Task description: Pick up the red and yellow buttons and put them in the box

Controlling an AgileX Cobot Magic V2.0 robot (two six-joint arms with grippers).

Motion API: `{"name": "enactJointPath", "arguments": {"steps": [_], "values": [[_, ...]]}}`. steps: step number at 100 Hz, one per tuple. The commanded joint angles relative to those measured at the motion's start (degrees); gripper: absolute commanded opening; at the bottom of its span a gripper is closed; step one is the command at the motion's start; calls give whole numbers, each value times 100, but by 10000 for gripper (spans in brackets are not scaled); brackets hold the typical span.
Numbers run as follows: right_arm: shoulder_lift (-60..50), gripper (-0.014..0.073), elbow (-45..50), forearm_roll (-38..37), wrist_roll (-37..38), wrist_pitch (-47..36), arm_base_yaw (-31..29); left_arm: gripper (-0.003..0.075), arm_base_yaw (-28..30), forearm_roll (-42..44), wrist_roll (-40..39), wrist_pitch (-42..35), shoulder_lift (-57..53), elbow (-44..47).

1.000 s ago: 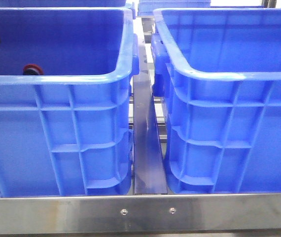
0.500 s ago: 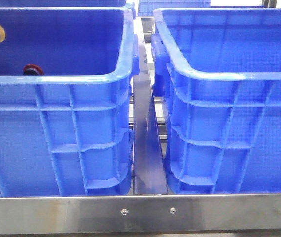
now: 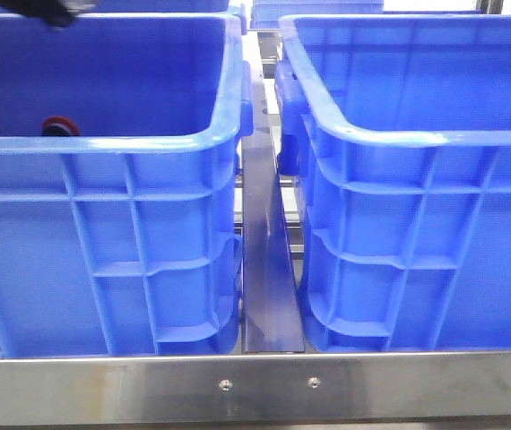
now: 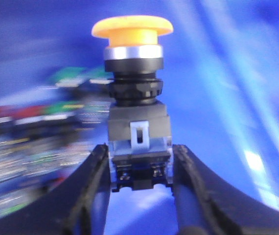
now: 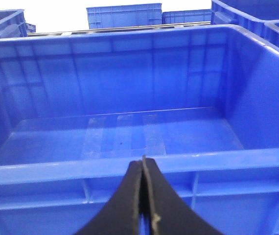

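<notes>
At the upper left of the front view a dark blur, probably the left gripper [image 3: 54, 13], sits at the top edge above the left crate [image 3: 103, 143]. Its wrist view shows the jaws closed on the black base of the yellow button [image 4: 132, 27], cap up, with a streaked background. The grip is low on a tall part, so a fast swing could tip the button or let it slip out, most likely back into the left crate.

Lower in that crate, the red button [image 3: 56, 125] peeks over the near rim.

Further right, a steel rail [image 3: 269, 269] of the bench fills the gap between the crates; releasing too soon risks dropping the button there.

At the right, the box [image 3: 417, 139] looks empty. The right gripper [image 5: 143, 196] hangs before its near wall, jaws pressed together on nothing.
</notes>
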Motion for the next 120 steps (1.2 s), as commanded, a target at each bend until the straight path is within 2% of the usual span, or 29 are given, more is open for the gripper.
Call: {"name": "enactJointPath", "arguments": {"steps": [1, 24, 53, 65, 83, 110, 120], "values": [[-100, -57, 28, -78, -6, -396, -18, 168, -411, -462, 75, -100, -204, -137], [-100, -57, 28, -78, -6, -403, -18, 168, -1354, -570, 75, -279, -204, -137], [-100, -57, -102, -74, -6, -644, -18, 168, -1450, -698, 75, -347, -204, -137], [-76, -57, -606, -93, -6, -158, -18, 168, -1450, -698, 75, -347, -204, -137], [341, -57, -1700, -93, -6, 1212, -18, 168, -1450, -698, 75, -468, -204, -137], [1791, -55, -3129, -93, -37, 2420, -18, 168, -1450, -698, 75, -468, -204, -137], [2464, -55, -3555, -93, -74, 2629, -18, 168, -1450, -698, 75, -468, -204, -137]]}}
